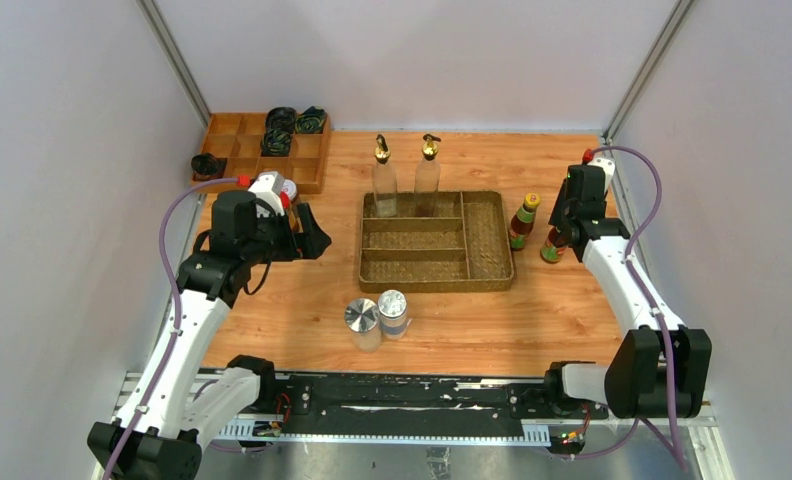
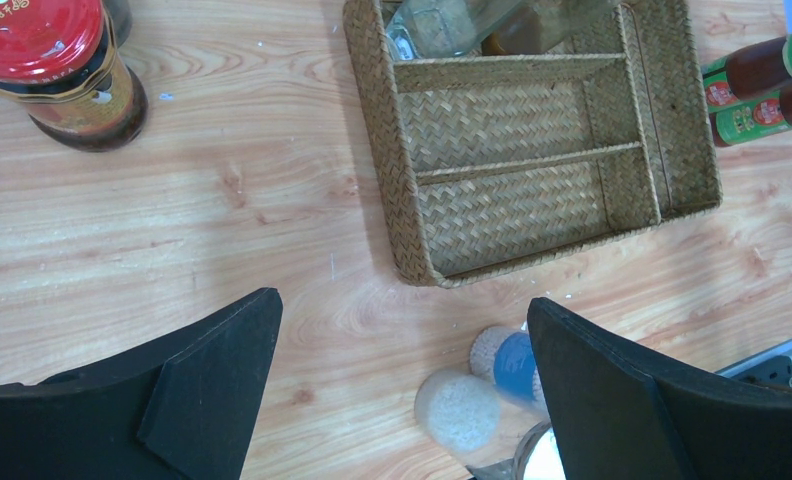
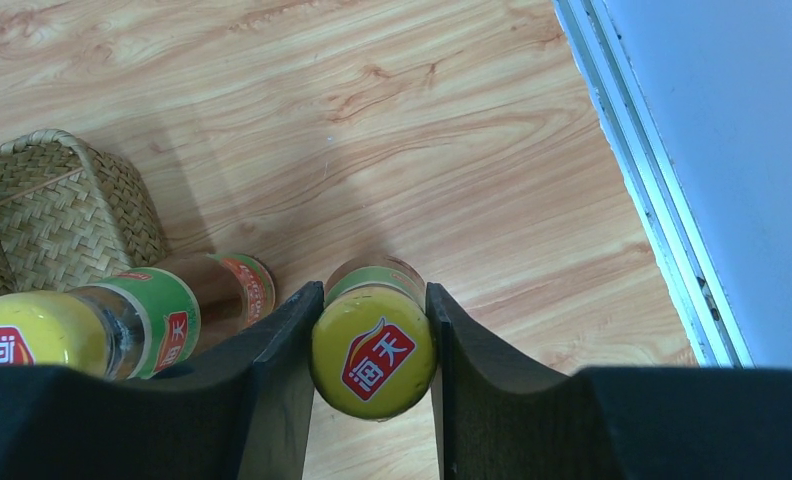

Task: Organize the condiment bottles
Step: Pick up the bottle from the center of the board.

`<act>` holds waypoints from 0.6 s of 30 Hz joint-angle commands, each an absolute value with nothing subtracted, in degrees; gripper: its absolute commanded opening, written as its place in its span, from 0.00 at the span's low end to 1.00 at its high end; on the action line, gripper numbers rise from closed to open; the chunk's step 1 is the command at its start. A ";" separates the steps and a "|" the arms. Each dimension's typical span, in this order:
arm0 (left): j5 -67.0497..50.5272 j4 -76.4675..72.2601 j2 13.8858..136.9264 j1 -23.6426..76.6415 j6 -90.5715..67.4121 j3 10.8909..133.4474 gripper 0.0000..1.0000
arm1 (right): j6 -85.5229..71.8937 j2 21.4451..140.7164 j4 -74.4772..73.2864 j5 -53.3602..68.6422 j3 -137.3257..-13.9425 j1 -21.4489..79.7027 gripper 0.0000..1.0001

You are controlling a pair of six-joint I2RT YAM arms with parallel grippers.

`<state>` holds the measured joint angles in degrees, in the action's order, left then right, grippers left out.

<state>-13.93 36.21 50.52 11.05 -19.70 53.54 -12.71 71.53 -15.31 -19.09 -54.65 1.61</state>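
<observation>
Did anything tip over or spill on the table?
No, nothing looks wrong. The sauce bottles, shakers and gold-spouted bottles all stand upright, and no spill shows on the wooden table.

Your white-and-black left arm (image 1: 187,330) climbs from its base, bends at the elbow and turns its wrist in toward the middle. Out front, the black two-finger left gripper (image 2: 402,300) hangs in the air, jaws spread wide and empty. Your white-and-black right arm (image 1: 622,280) stretches forward along the right side, wrist tipped down. The black right gripper (image 3: 370,292) has one finger pressed against each side of the cap of a yellow-capped, green-necked dark sauce bottle (image 3: 374,350).
</observation>
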 commanded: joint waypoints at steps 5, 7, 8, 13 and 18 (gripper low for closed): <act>-14.44 36.78 50.49 10.63 -18.81 52.99 1.00 | -12.91 70.97 -14.85 -20.22 -54.47 2.12 0.31; -14.31 36.92 50.43 10.63 -18.81 52.98 1.00 | -12.90 70.69 -14.83 -20.05 -54.34 2.11 0.31; -14.30 36.99 50.35 10.63 -18.81 53.00 1.00 | -12.96 70.50 -14.84 -19.97 -54.32 2.14 0.31; -14.22 37.15 50.14 10.63 -18.74 52.91 1.00 | -13.06 69.64 -15.10 -19.74 -54.18 2.10 0.28; -14.15 37.12 50.05 10.63 -18.81 52.84 1.00 | -12.46 68.33 -16.55 -20.19 -54.42 2.18 0.27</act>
